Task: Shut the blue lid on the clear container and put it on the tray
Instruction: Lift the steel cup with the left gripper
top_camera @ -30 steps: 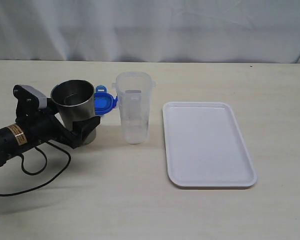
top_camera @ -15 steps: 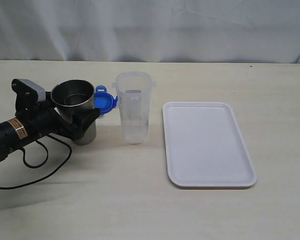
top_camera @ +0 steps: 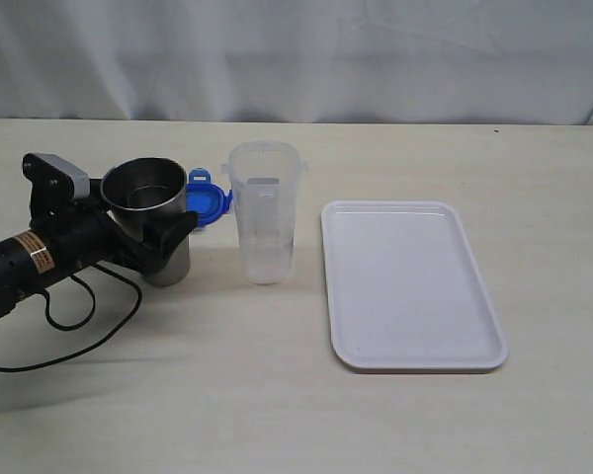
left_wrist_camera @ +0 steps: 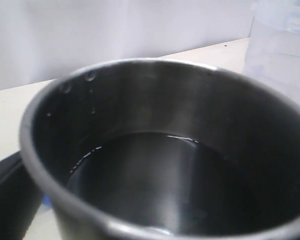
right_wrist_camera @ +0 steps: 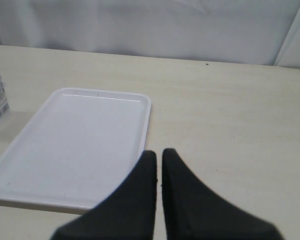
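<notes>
Clear container (top_camera: 264,212): is standing upright and uncapped on the table. Blue lid (top_camera: 206,202): is lying just beside the container, half hidden behind the steel cup (top_camera: 148,222). Tray (top_camera: 405,286): is lying near the container, on its other side. Left gripper (top_camera: 158,242): is straddling the cup, jaws spread wide, no squeeze evident. Right gripper (right_wrist_camera: 159,156): is hovering beyond the tray, fingers pressed together, empty. Handling, judged: the container is looking light, thin-walled, slick and tippy, so mid-wall is suiting a gentle hold.
</notes>
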Controlling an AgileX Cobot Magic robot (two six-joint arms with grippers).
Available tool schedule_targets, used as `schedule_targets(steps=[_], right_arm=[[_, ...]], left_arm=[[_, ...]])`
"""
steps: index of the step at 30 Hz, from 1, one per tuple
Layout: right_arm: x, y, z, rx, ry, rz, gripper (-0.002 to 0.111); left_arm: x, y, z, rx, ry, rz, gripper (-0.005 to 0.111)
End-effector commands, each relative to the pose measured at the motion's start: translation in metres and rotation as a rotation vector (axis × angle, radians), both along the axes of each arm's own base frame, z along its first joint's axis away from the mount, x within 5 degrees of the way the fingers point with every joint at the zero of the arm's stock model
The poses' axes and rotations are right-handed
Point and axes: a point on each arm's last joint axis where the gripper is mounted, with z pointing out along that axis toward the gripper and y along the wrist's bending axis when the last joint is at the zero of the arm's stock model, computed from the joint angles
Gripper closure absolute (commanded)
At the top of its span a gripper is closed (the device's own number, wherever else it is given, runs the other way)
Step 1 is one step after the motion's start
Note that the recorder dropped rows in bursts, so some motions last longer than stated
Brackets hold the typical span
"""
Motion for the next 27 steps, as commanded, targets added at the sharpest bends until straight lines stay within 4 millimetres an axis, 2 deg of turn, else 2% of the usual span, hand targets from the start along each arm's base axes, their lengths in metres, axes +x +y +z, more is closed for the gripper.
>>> schedule_targets(steps=[1,9,11,16,23,26,27], right_arm=[[-0.0002,-0.0001,-0.0002,0.007,-0.005,-0.005,0.104],[-0.0002,-0.0001,-0.0002,0.007,-0.005,-0.005,0.104],[-0.0002,-0.0001,-0.0002,0.007,-0.005,-0.005,0.104],[-0.0002,-0.0001,-0.0002,0.007,-0.005,-0.005,0.104],[-0.0002,-0.0001,-0.0002,0.007,-0.005,-0.005,0.104],[-0.0002,-0.0001,-0.0002,0.007,-0.005,-0.005,0.104],[-0.0002,-0.0001,-0.0002,0.007,-0.005,-0.005,0.104]], left_arm=[[0.0008,-0.0024,0.0042,-0.01,-0.017,-0.022,0.011],[0.0009,-0.0023,0.0043,-0.009,-0.018,-0.021,0.012],[0.0009,-0.0023,0.0043,-0.009,-0.018,-0.021,0.017],[-0.0006,-0.0038,0.004,-0.004,-0.018,-0.046,0.045],[-0.0008,-0.0041,0.0039,-0.006,-0.016,-0.05,0.065],[-0.002,-0.0054,0.0037,-0.002,-0.016,-0.07,0.089],[-0.0025,-0.0058,0.0036,0.0,-0.016,-0.077,0.101]])
